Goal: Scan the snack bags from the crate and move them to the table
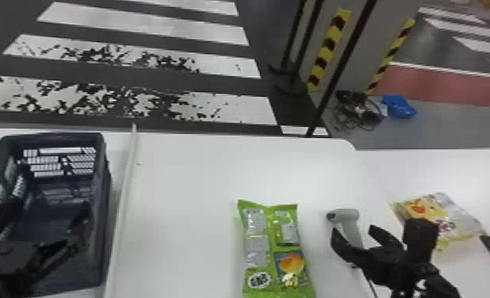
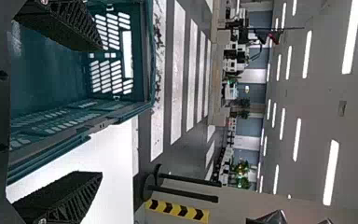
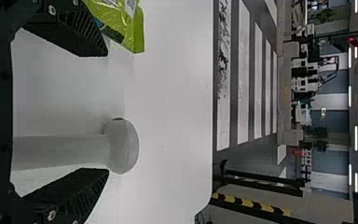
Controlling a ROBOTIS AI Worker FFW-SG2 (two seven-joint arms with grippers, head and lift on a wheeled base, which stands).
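My left gripper (image 1: 38, 222) stands open over the dark crate (image 1: 104, 222) at the left. In the left wrist view, the left gripper (image 2: 102, 112) has one finger before the crate's interior (image 2: 51, 70), the other before white tabletop. A green snack bag (image 1: 274, 253) lies flat on the table, its printed panels up. To its right rests the grey scanner (image 1: 345, 218), partly covered by my open right gripper (image 1: 358, 237). From the right wrist, the scanner (image 3: 121, 145) appears between the spread fingers of the right gripper (image 3: 107, 112), not gripped; the green bag (image 3: 137, 28) is beyond one finger.
A yellow and white snack bag (image 1: 450, 218) lies at the right, partly behind black arm parts. A pale raised strip (image 1: 126, 190) runs along the white table (image 1: 184, 178) beside the crate. Striped floor, black poles and a blue item (image 1: 399, 106) are beyond the table.
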